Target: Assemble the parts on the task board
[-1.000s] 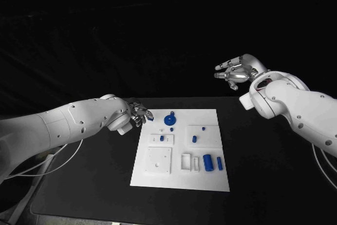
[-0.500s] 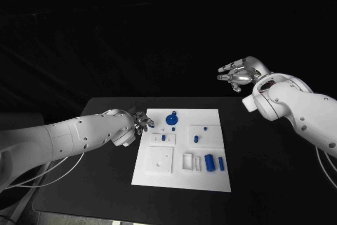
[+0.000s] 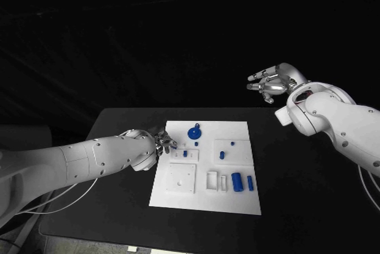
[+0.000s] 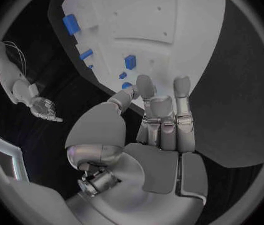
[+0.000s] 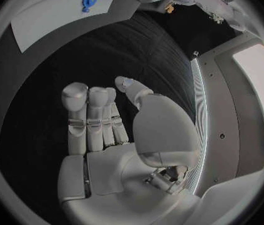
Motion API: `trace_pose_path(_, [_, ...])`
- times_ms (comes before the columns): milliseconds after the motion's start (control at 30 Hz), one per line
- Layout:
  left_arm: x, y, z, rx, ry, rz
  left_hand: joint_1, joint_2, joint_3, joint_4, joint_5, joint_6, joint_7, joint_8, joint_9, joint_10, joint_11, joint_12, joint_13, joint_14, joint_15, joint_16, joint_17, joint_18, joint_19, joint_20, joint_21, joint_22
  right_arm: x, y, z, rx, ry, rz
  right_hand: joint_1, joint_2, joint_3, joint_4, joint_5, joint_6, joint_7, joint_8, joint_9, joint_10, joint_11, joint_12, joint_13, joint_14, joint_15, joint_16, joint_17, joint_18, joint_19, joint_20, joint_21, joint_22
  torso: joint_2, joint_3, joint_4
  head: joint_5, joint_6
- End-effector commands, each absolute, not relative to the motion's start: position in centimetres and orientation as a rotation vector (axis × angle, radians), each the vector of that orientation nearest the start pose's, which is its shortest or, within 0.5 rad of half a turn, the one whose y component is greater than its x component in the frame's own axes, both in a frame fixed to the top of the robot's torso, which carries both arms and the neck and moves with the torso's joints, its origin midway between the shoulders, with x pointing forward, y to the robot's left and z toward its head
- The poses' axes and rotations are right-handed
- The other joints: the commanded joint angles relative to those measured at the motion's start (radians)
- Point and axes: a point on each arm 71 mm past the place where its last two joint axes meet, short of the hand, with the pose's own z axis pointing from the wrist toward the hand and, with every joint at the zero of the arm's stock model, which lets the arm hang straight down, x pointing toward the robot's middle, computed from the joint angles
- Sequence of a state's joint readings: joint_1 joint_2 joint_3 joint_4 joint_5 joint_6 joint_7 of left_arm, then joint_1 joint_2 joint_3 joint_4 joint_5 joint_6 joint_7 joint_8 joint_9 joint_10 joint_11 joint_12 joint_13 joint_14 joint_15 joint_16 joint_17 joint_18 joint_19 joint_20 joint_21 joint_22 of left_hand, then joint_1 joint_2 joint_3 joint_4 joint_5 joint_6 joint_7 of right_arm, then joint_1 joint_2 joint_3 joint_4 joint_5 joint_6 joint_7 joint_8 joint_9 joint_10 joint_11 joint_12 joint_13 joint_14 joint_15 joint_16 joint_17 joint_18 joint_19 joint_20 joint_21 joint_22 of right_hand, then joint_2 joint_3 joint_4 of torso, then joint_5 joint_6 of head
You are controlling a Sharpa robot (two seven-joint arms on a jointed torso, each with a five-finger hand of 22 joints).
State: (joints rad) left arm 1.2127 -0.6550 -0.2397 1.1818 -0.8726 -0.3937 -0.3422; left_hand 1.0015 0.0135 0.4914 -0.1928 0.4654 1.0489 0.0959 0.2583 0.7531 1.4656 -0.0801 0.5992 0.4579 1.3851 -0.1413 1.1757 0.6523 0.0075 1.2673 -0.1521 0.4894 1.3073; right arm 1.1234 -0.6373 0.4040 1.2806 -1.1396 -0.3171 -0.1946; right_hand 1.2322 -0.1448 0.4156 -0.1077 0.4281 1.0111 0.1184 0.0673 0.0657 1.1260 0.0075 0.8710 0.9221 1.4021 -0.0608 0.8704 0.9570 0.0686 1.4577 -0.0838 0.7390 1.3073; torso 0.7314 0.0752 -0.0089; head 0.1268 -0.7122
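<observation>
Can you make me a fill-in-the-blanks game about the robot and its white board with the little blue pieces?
1. The small blue parts lie on a flat task board coloured ____.
2. The silver left hand hovers at the board's edge and holds ____.
3. The silver right hand is raised away from the board with its fingers ____.

Missing words: white; a small blue piece; apart

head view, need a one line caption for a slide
Left hand hovers at the task board's left edge; right hand waits, raised and empty, beyond the table.
</observation>
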Motion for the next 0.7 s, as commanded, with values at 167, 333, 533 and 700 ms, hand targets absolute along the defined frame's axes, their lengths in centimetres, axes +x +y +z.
trace_pose_path(167, [51.44,23.51,-28.27,-0.573,1.976,-0.381,0.019,-0.001,0.002,0.001,-0.002,0.136,-0.12,-0.009,0.104,0.048,-0.009,0.001,0.001,0.004,0.001,0.0,0.004,0.014,0.002,-0.003,0.006,0.018,56.27,-20.17,-9.49,0.483,1.476,0.861,-0.009,0.0,0.004,0.004,0.007,0.003,0.002,-0.005,-0.001,-0.005,-0.004,0.003,0.0,0.0,-0.006,-0.005,-0.001,0.017,-0.003,-0.001,-0.002,0.09,0.0,0.0003,0.001,-0.004,-0.004])
trace_pose_path(333, [51.15,23.39,-28.43,-0.571,1.986,-0.379,0.019,-0.001,0.002,0.001,-0.002,0.136,-0.12,-0.009,0.104,0.048,-0.009,0.001,0.001,0.004,0.001,0.0,0.004,0.014,0.002,-0.003,0.006,0.018,56.26,-20.19,-9.49,0.483,1.477,0.86,-0.009,-0.001,0.006,0.004,0.009,0.003,0.002,-0.005,-0.001,-0.006,-0.005,0.004,0.0,0.0,-0.006,-0.005,-0.001,0.017,-0.003,-0.001,-0.003,0.09,0.001,0.0,0.0014,-0.003,-0.005])
trace_pose_path(533, [51.02,23.6,-28.53,-0.574,1.992,-0.367,0.021,-0.003,0.002,0.001,-0.004,0.138,-0.119,-0.011,0.103,0.048,-0.008,0.001,0.001,0.004,0.002,-0.002,0.006,0.015,0.001,-0.003,0.007,0.018,56.27,-20.23,-9.5,0.484,1.477,0.859,-0.01,-0.001,0.007,0.004,0.012,0.003,0.002,-0.005,-0.001,-0.006,-0.005,0.003,0.0,0.0,-0.006,-0.005,0.0,0.017,-0.004,-0.001,-0.003,0.09,0.001,-0.0007,0.0012,-0.003,-0.008])
trace_pose_path(700, [51.04,23.66,-28.61,-0.574,1.996,-0.361,0.022,-0.004,0.001,0.002,-0.005,0.14,-0.12,-0.012,0.101,0.048,-0.008,0.001,0.001,0.005,0.002,-0.004,0.008,0.015,0.001,-0.002,0.008,0.017,56.27,-20.16,-9.51,0.483,1.478,0.86,-0.01,-0.001,0.007,0.004,0.012,0.003,0.002,-0.005,-0.001,-0.006,-0.005,0.003,0.0,0.0,-0.006,-0.005,0.0,0.017,-0.004,-0.001,-0.003,0.09,0.001,-0.0011,0.0006,-0.003,-0.008])
